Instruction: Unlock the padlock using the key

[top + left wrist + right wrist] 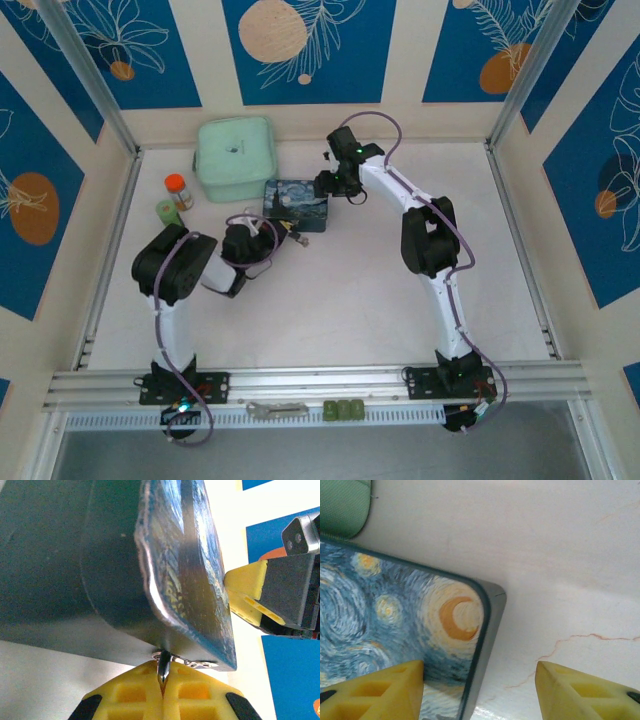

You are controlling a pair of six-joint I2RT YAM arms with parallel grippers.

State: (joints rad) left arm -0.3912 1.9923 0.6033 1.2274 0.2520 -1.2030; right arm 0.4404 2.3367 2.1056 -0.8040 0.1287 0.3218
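Our left gripper [163,685] is pinched fully shut on a thin metal blade that we take for the key [164,664]. Its tip sits against the lower front edge of the tin box [100,570]. The padlock [293,235] sits at that front edge, just beyond the left fingertips in the top view. From the left wrist it is little more than a sliver of silvery metal beside the key, so we cannot tell whether the blade is in the keyhole or merely next to it.

The right gripper [479,667] stands open astride the box's corner. One finger [380,690] is over the painted lid and the other over bare desk [560,555], and it has hold of nothing.

We see three ways this could go wrong:
- **Box sliding:** nothing clamps the box, so a push along the key would likely slide it across the desk instead of seating the blade.
- **Padlock moving:** the padlock looks free to swing, so a slightly off-line approach could nudge it aside or wedge the key against its body.
- **Key slipping:** the soft pads grip only a narrow strip of metal, so turning against a stiff lock could make the key rotate or slip out between them, and a dropped key so close under the box would be awkward to recover
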